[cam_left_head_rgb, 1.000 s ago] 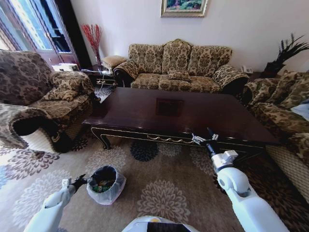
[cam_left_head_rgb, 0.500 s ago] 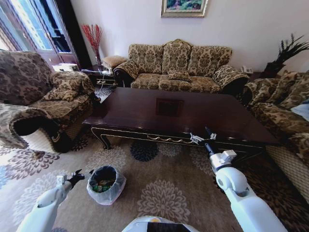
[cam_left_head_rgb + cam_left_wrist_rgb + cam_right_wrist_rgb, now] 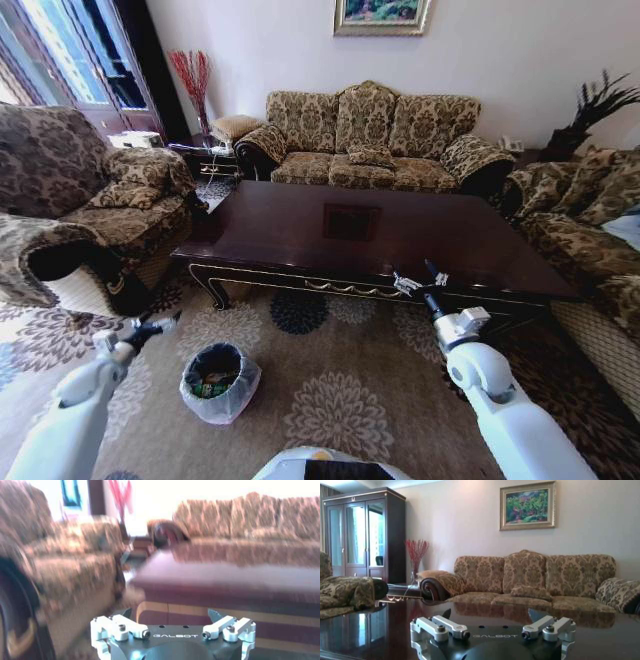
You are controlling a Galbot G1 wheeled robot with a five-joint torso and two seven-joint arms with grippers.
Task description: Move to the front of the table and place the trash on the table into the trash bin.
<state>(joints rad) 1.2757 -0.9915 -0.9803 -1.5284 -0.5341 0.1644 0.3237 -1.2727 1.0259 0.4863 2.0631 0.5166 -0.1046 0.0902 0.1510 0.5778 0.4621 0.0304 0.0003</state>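
Note:
The glossy dark brown table with gold trim stands straight ahead and also shows in the left wrist view and the right wrist view. On the carpet at my lower left sits the black trash bin with its whitish liner. Green and red trash lies inside it. My left gripper hovers open over the carpet, left of and beyond the bin, its open jaws showing at the wrist. My right gripper is open at the table's front edge, holding nothing.
A patterned sofa stands behind the table, an armchair at the left and another sofa at the right. A side table with a vase of red twigs fills the back left corner. Flowered carpet lies open in front of the table.
My left arm has risen well up and away from the bin. The right gripper has barely shifted at the table's edge.

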